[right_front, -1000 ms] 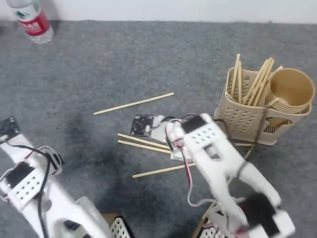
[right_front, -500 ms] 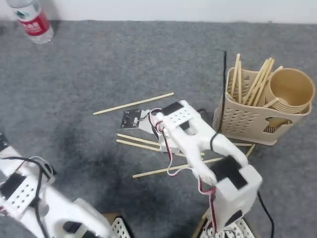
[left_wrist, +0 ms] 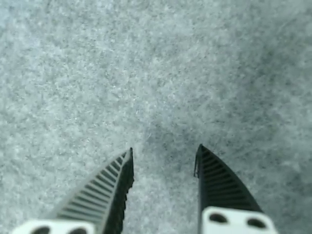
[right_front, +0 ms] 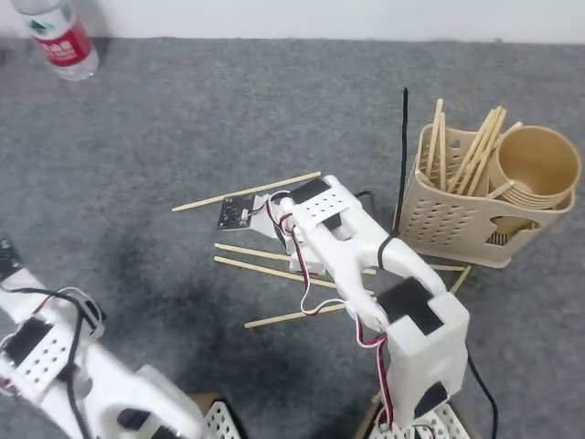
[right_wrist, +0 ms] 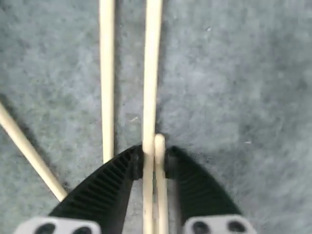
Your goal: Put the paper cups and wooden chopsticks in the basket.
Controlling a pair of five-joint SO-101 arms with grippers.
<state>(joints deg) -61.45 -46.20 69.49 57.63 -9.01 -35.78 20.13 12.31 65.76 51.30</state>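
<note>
A plastic bottle (right_front: pixel 57 37) stands at the upper left of the high view, well apart from the work. The left arm (right_front: pixel 55 361) sits folded low in the lower-left corner. The left gripper (left_wrist: pixel 163 156) hangs over the bare grey surface (right_front: pixel 164 119) with its fingers spread and nothing between them.

Toward the middle, loose sticks lie flat: a single chopstick (right_front: pixel 247 191) slanting highest, two parallel chopsticks (right_front: pixel 251 258) below it, and a lower chopstick (right_front: pixel 291 316) nearer the bottom edge. The right arm (right_front: pixel 366 265) stretches from the bottom centre up and left over the parallel two, with its wrist tipped down at the surface. In the right wrist view, the right gripper (right_wrist: pixel 153 152) has its fingers (right_wrist: pixel 122 175) pinching a long chopstick (right_wrist: pixel 151 73) together with the blunt end of a second stick (right_wrist: pixel 159 146). A neighbouring chopstick (right_wrist: pixel 107 73) lies just beside them, outside the grip.

At the right stands the basket (right_front: pixel 452 224), holding upright chopsticks (right_front: pixel 475 146) and a stack of paper cups (right_front: pixel 537 165).

The step in hand looks like the pick-up of loose sticks, with the cups apparently done. The next move calls for a clean lift, a carry rightward, and a tilt so the sticks drop in among the others.
</note>
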